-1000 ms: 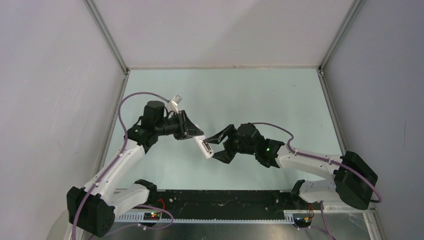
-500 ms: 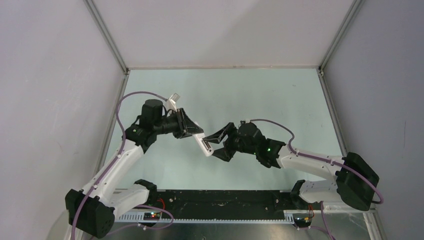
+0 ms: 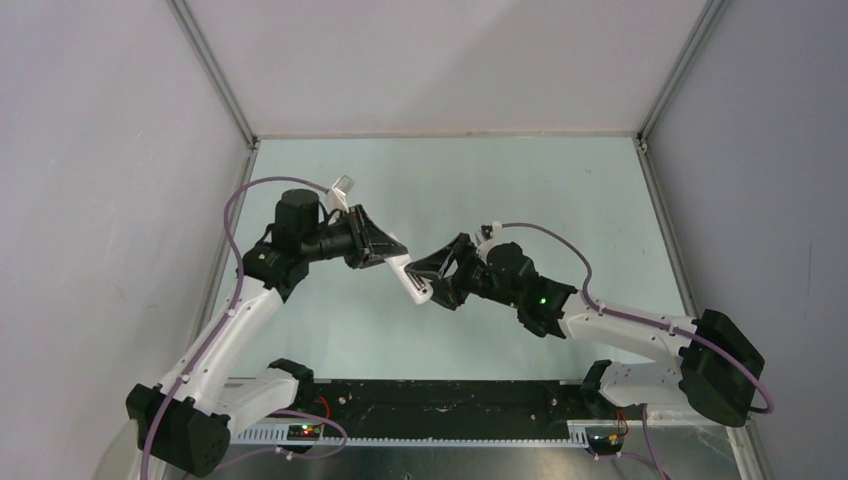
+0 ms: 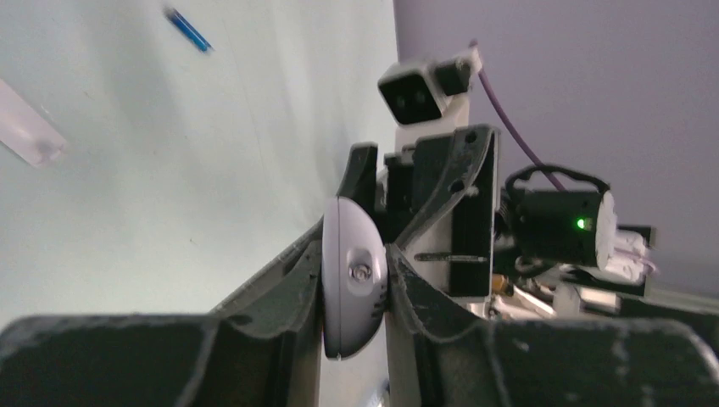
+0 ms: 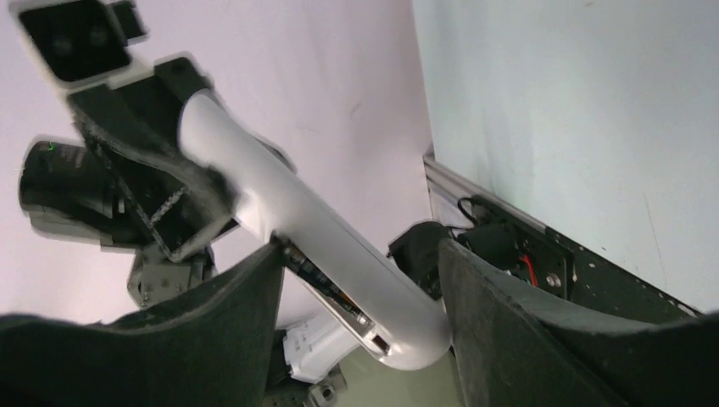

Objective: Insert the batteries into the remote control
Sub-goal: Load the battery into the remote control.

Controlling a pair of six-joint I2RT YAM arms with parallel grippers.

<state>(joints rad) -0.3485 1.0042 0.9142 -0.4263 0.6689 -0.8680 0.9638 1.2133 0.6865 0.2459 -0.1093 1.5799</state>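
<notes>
The remote control (image 3: 413, 283) is being held aloft, one end pinched by the left gripper (image 3: 392, 259). The right gripper (image 3: 430, 281), fingers spread, has been closing in, and the free end is lying between them, not yet clamped. We are reading this as a regrasp; the blue battery (image 4: 188, 30) is lying well beyond, unloaded.

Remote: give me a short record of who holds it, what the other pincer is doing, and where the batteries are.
remote: in the air between the two arms
left pincer: shut on one end of the remote
right pincer: open, straddling the other end; contact unclear
blue battery: lying on the table, away from both arms
grey battery: not visible
loading: blue battery not yet in
</notes>
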